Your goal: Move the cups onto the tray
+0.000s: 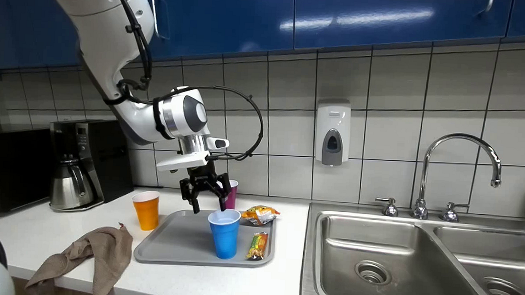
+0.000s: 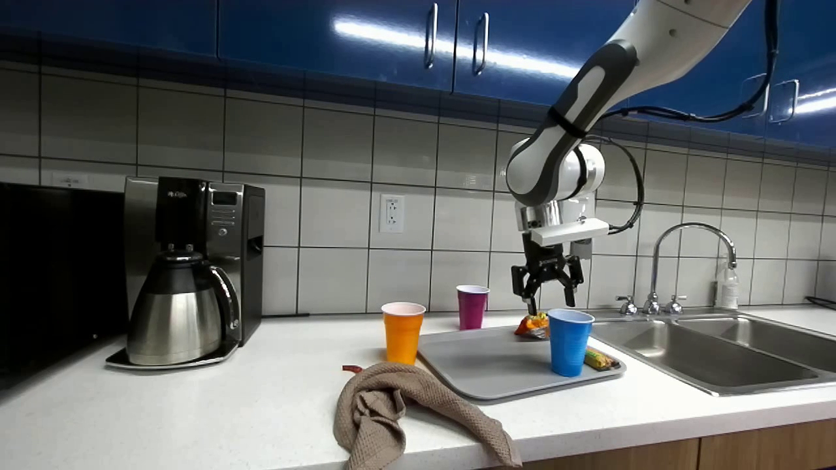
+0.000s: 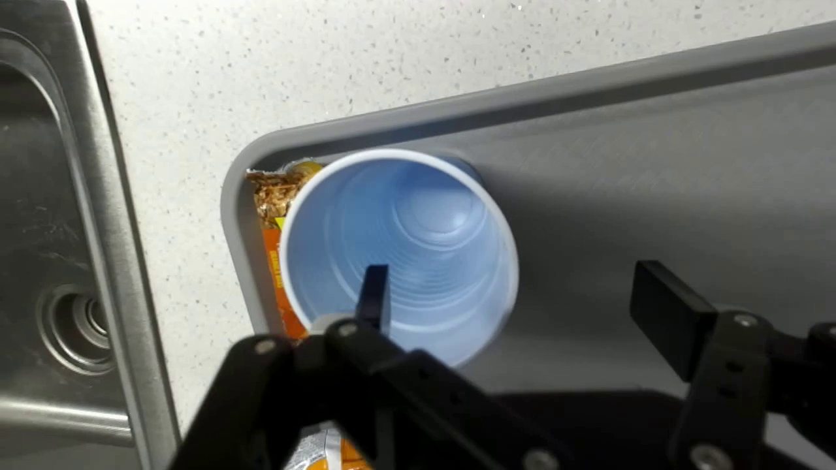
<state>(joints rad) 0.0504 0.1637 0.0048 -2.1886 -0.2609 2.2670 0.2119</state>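
The blue cup (image 1: 223, 236) stands upright on the grey tray (image 1: 178, 243), near the sink-side end, in both exterior views. The wrist view looks down into the blue cup (image 3: 418, 215). The orange cup (image 2: 403, 334) stands upright on the counter beside the tray's end away from the sink. The purple cup (image 2: 471, 308) stands on the counter behind the tray, near the wall; the gripper partly hides it in an exterior view (image 1: 231, 197). My gripper (image 1: 210, 207) is open with nothing between its fingers, above the tray. In the wrist view one finger overlaps the blue cup's opening.
A snack bag (image 1: 260, 214) and a wrapped bar (image 1: 257, 245) lie on the tray's sink side. A brown towel (image 2: 398, 418) lies at the counter's front edge. The steel sink (image 1: 313, 256) is beside the tray. A coffee maker (image 2: 225, 261) with its pot stands at the far end.
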